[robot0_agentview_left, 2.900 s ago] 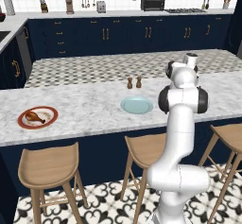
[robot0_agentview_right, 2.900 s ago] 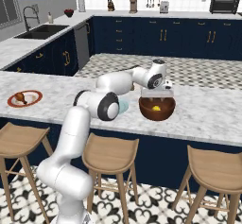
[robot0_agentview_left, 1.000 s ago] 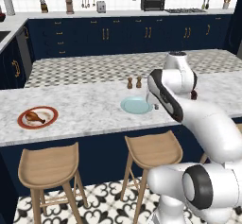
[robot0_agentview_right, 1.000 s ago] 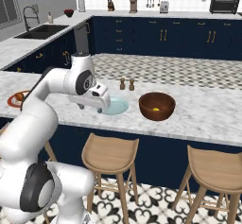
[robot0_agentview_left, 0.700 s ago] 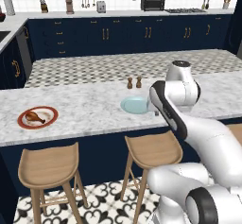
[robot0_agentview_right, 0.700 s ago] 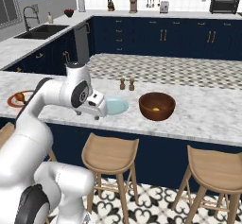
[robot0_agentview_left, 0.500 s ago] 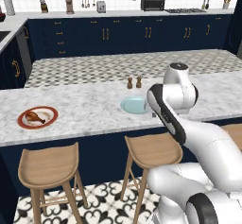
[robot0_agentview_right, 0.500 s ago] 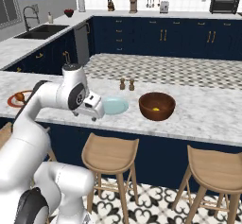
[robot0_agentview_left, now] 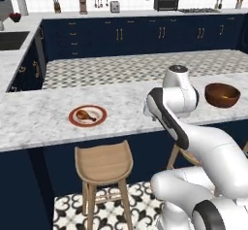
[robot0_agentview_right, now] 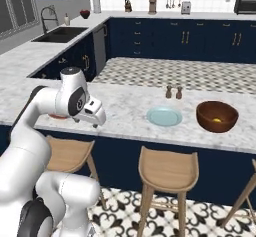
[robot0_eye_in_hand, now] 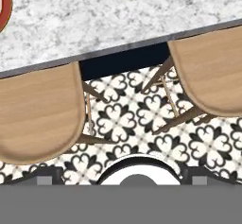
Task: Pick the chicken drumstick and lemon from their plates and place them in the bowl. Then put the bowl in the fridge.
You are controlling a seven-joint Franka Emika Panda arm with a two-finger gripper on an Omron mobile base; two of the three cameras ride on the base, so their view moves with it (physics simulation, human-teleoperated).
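Observation:
The chicken drumstick [robot0_agentview_left: 85,114] lies on the red-rimmed white plate [robot0_agentview_left: 99,121] on the marble counter. The dark wooden bowl [robot0_agentview_right: 202,114] stands at the right with the lemon [robot0_agentview_right: 216,120] inside it. Left of the bowl lies the pale blue plate [robot0_agentview_right: 164,116], bare. My gripper [robot0_agentview_right: 98,119] hangs over the counter's front edge, between the two plates and right of the red-rimmed one, pointing down. It is open and holds nothing; in the hand view its tips stand far apart above the stools and the floor. The fridge is out of view.
Salt and pepper shakers [robot0_agentview_right: 173,92] stand behind the blue plate. Wooden stools [robot0_eye_in_hand: 38,114] are tucked under the counter's front edge [robot0_eye_in_hand: 123,53], over a patterned tile floor. Navy cabinets and a sink [robot0_agentview_right: 62,34] line the back and left.
The arm has swung left, away from the bowl, to the counter's front edge. The base has driven left, so the whole scene has shifted right in both base views.

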